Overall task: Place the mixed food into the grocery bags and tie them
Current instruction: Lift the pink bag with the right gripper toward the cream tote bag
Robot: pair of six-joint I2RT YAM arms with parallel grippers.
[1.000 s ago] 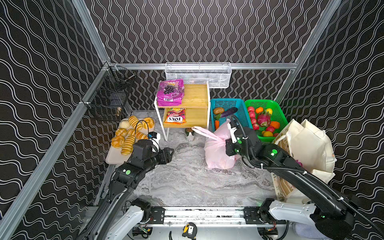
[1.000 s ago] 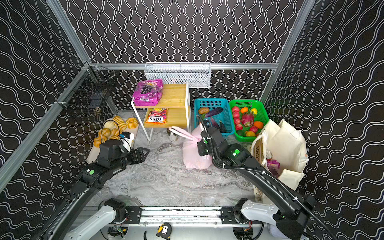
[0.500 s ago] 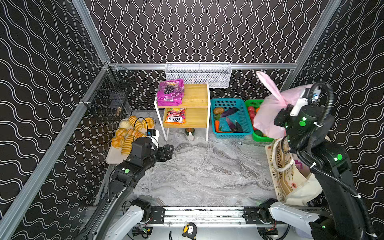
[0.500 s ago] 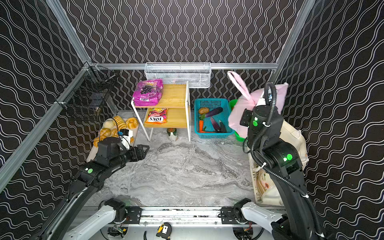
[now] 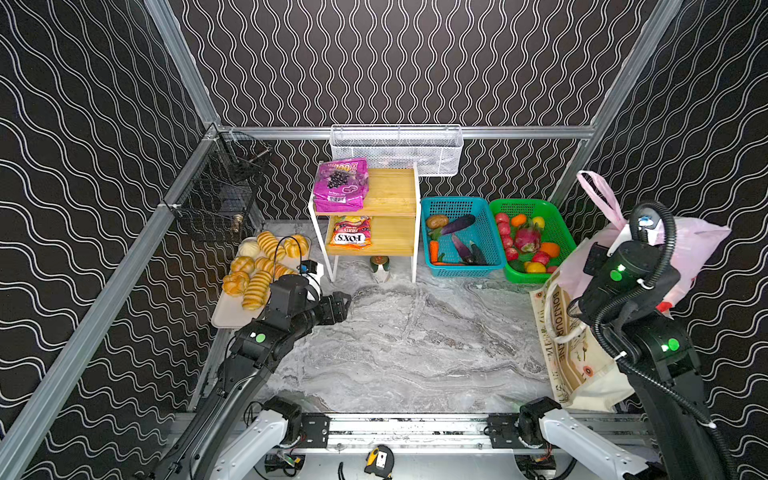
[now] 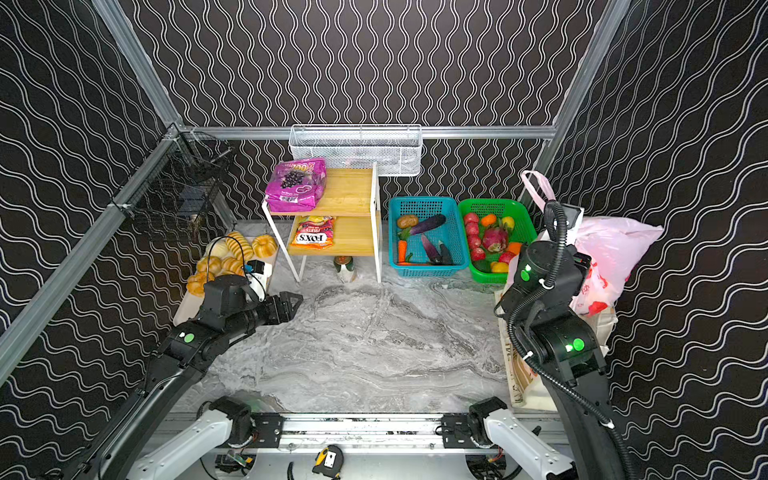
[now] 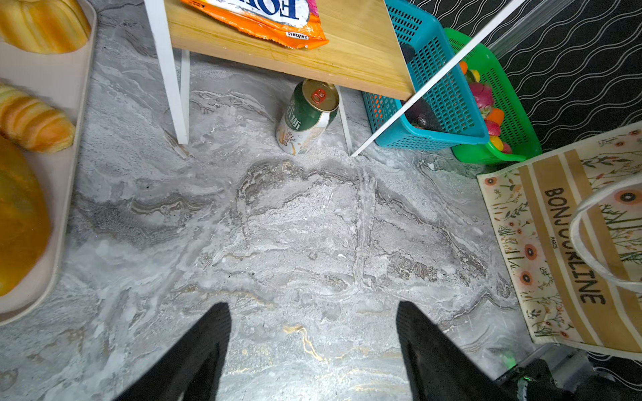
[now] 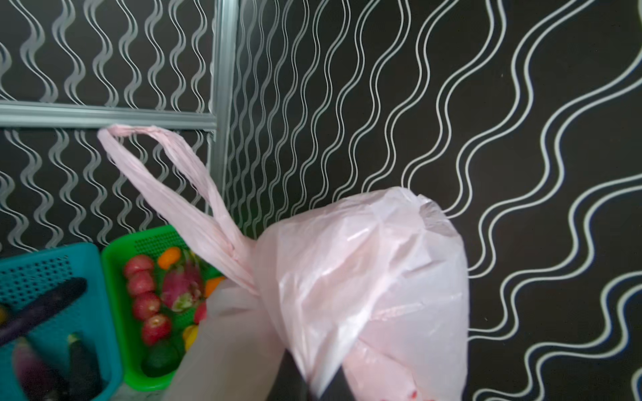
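Observation:
My right gripper (image 8: pixel 323 385) is shut on the gathered neck of the pink plastic bag (image 8: pixel 364 277), which hangs filled in the air at the far right (image 5: pixel 694 245) above the cream printed tote (image 5: pixel 577 361). One loop handle (image 5: pixel 598 195) sticks up free. My left gripper (image 7: pixel 312 305) (image 5: pixel 345 305) is open and empty, well above the marble table beside the bread tray. A magenta grape pouch (image 5: pixel 341 183) lies on the top shelf and an orange snack pouch (image 5: pixel 351 232) on the lower one. A green and white can (image 7: pixel 307 118) stands under the shelf.
A blue basket (image 5: pixel 457 201) of vegetables and a green basket (image 5: pixel 523 203) of fruit stand at the back right. A tray (image 5: pixel 232 316) of bread rolls lies at the left. A white wire basket (image 5: pixel 395 149) and a black one (image 5: pixel 220 195) hang on the walls.
My right arm has lifted the pink bag off the middle of the table and swung it right, above the tote. My left gripper opened a little wider.

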